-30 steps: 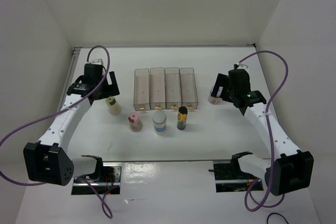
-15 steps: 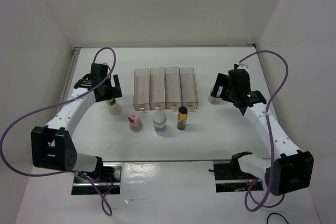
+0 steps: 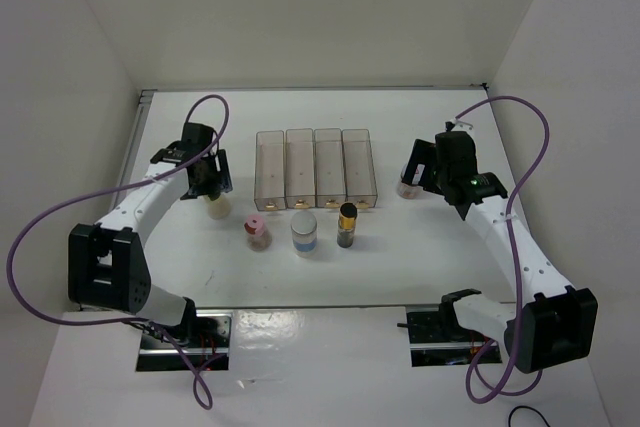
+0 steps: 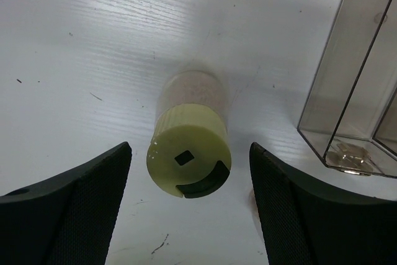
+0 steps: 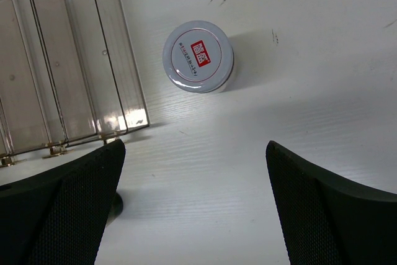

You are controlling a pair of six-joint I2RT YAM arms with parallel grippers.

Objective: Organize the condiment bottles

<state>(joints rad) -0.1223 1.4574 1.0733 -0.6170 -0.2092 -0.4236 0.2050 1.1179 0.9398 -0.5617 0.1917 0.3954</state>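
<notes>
The cream bottle with the yellow-green cap [image 4: 189,159] stands upright between the fingers of my left gripper [image 4: 189,148], which is open and not touching it. In the top view my left gripper [image 3: 211,187] hangs over this bottle [image 3: 217,209]. The pink-capped bottle [image 3: 258,233], the clear bottle with a blue label [image 3: 304,232] and the dark gold-capped bottle [image 3: 347,224] stand in a row before the bins. My right gripper [image 5: 195,147] is open and empty. The white bottle with a purplish lid [image 5: 198,57] stands ahead of it, partly hidden in the top view [image 3: 405,188].
Four clear rectangular bins [image 3: 315,165] stand side by side at the table's middle back, also in the right wrist view [image 5: 62,60]. One bin's corner [image 4: 347,91] is right of the cream bottle. White walls enclose the table.
My left gripper has swung right and turned until it sits over the cream bottle, with the fingers on either side of it. The right arm and the bottles have not moved.
</notes>
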